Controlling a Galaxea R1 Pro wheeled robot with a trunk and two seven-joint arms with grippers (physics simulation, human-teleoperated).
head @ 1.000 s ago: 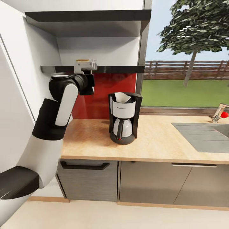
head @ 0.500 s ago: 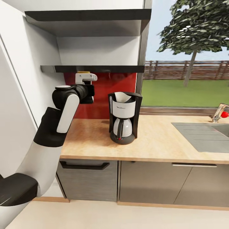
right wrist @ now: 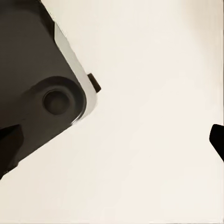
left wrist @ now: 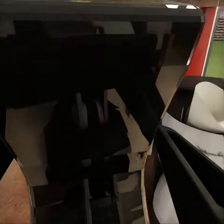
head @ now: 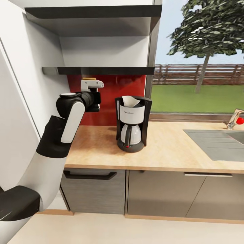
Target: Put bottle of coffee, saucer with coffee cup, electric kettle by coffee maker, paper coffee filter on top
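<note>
Beside coffee maker (head: 132, 127) | left gripper (head: 90, 84) clasps bottle of coffee (head: 88, 80) | shelf (head: 98, 70) overhead

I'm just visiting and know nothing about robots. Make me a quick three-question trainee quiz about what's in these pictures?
1. True or false: a white paper coffee filter sits in the top of the coffee maker.
2. The left gripper is: A) resting on the kitchen countertop; B) raised in front of the red wall panel, just under the lower shelf; C) over the sink.
3. Fill in: a yellow cap shows at the gripper's top, so it seems to carry the ____ of coffee.

Key: 1 true; 2 B; 3 bottle.
</note>
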